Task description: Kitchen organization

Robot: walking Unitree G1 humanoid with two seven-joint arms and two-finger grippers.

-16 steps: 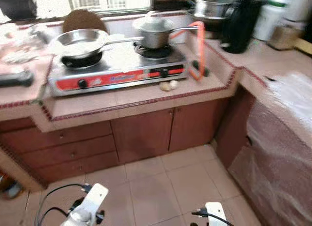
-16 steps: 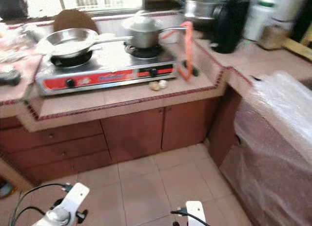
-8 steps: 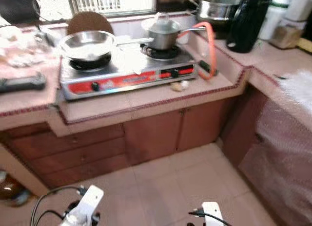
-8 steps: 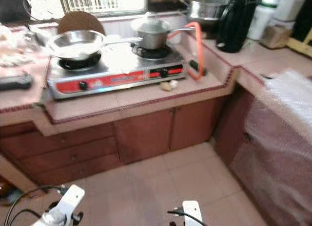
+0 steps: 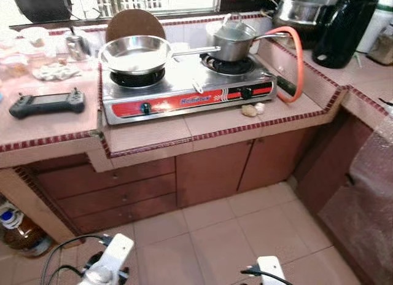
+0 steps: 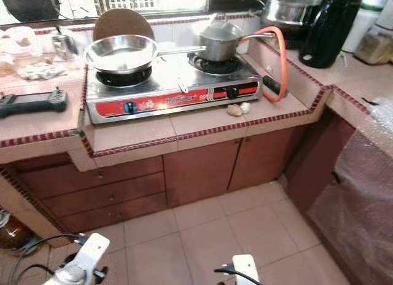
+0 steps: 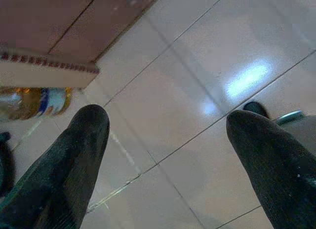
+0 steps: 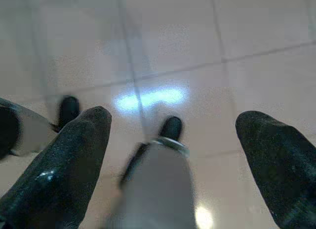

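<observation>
The view has swung left to center the stove on the counter, so the robot seems to be squaring up, while the left gripper and right gripper hang spread and empty over the floor.

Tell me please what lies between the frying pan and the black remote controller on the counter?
In the left eye view, only bare pink counter tiles and the stove's left edge separate the frying pan from the controller.

Black kettle cut off at top, bottle half hidden under counter
</observation>
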